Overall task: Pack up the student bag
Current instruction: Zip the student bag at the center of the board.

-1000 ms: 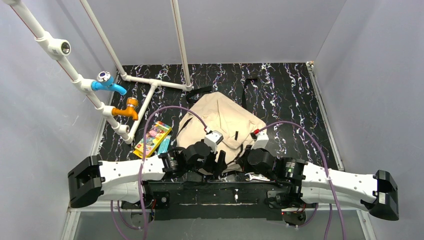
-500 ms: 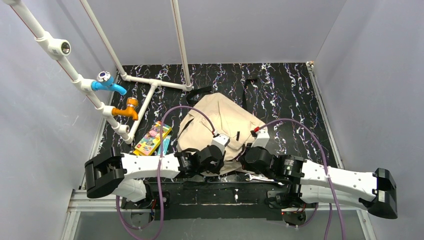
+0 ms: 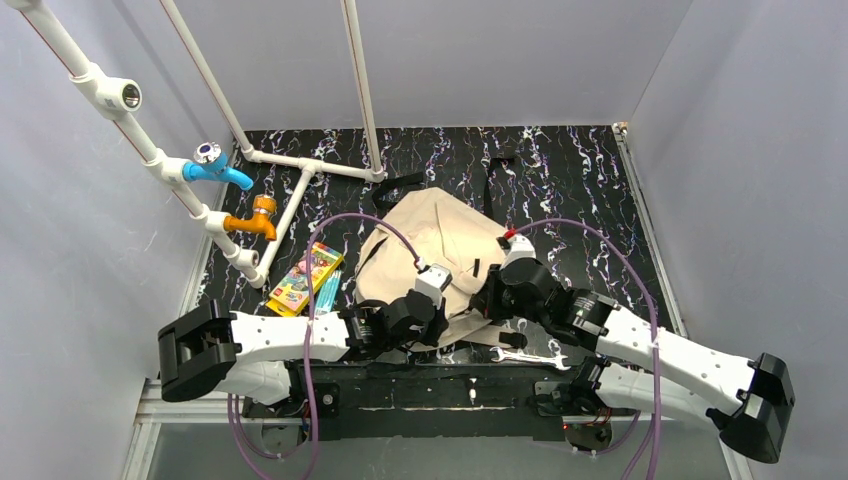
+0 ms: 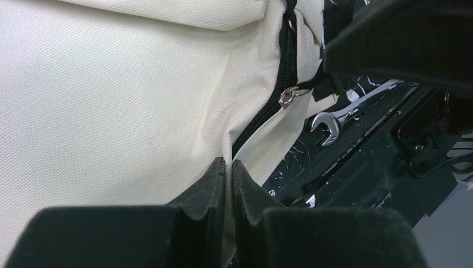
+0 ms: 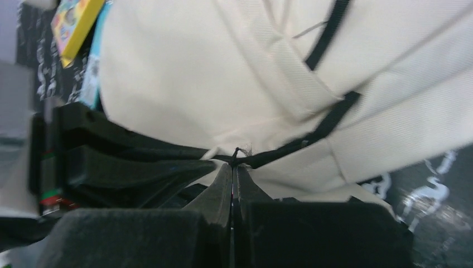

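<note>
The left hand [image 4: 228, 167] has just snapped shut and now pinches the cloth of the bag [image 3: 440, 235] beside its zip [image 4: 287, 56]. The right hand [image 5: 233, 167] stays clenched on the pull of the bag's zip. The bag lies mid-bench [image 3: 590, 190], probably ready to be opened.

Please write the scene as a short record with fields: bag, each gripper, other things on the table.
student bag: beige, flat on the table
left gripper: shut, pinching bag fabric beside the zipper
right gripper: shut on the bag's zipper pull
wrench: on the table by the bag's near edge
colourful box: left of the bag
</note>
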Controlling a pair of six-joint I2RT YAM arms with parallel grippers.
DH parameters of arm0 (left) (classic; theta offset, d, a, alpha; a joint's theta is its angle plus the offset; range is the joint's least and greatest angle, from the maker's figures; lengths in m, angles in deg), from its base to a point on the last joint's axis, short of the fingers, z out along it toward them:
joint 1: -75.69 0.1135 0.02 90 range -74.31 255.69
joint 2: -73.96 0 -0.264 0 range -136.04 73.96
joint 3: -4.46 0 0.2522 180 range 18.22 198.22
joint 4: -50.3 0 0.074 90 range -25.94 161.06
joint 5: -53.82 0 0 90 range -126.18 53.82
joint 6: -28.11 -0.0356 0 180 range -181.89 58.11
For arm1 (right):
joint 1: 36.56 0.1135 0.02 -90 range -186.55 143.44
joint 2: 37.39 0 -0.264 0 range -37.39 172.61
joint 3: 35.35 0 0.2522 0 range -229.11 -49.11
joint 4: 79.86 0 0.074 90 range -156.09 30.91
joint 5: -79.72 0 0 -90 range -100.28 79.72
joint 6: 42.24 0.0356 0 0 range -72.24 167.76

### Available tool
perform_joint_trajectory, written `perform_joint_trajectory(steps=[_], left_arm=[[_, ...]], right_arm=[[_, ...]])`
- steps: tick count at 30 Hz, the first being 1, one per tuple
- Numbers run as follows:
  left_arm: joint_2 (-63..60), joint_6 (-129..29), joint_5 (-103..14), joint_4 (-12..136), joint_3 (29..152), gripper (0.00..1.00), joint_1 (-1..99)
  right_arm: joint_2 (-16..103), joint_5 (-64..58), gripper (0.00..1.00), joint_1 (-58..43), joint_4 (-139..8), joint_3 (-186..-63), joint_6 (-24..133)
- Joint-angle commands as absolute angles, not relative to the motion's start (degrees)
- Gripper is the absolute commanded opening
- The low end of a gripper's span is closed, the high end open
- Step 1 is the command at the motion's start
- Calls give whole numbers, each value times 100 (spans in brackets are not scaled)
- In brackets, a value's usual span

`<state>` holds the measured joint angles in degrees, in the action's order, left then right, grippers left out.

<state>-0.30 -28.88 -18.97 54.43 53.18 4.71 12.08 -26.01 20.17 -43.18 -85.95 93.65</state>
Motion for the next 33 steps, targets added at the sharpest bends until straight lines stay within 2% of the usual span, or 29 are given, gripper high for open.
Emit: perform_joint_trajectory(steps=[1, 5, 8, 12, 13, 15, 17, 18, 22, 24, 27, 30, 33], left_arm=[[-161, -3077, -1818, 5741, 5177, 0, 494], [-182, -3122, -1832, 5054, 5081, 0, 498], [-199, -3113, -1947, 4603, 5004, 0, 494], [-152, -3131, -2229, 4507, 4995, 0, 495], [-69, -3112, -2298, 4507, 4957, 2, 494], [192, -3004, -2360, 4520, 4788, 13, 498], [566, -2860, -2420, 4597, 4578, 30, 494], [782, -2787, -2424, 4722, 4510, 38, 496], [1553, -2616, -2515, 5368, 4435, 52, 494], [1813, -2621, -2582, 5694, 4523, 61, 494], [1876, -2737, -2584, 6465, 4986, 64, 494], [1607, -2841, -2623, 7215, 5610, 57, 494], [1164, -2653, -2772, 7559, 6186, 48, 469]], right_arm=[[1388, -1564, 1, 2355, -5820, -8560, 8976], [1524, -871, 1, 2754, -7607, -7726, 10212], [1504, -962, 1, 2988, -8481, -7244, 11073], [1222, -1686, 1, 2998, -7638, -7550, 10855], [1135, -1847, 1, 2998, -7147, -7728, 10699], [1128, -2252, 3, 2998, -6107, -8055, 10420], [1319, -2378, 33, 2989, -5381, -8417, 9949], [1483, -2459, 44, 2989, -4938, -8705, 9729], [1595, -2852, 73, 2961, -3754, -9384, 9435], [1469, -3141, 79, 2927, -3331, -9580, 9576], [1253, -3457, 82, 2755, -2865, -9630, 9986], [1160, -3281, 78, 2348, -2672, -9453, 10230], [1161, -2355, 79, 1623, -2893, -9169, 10395]])
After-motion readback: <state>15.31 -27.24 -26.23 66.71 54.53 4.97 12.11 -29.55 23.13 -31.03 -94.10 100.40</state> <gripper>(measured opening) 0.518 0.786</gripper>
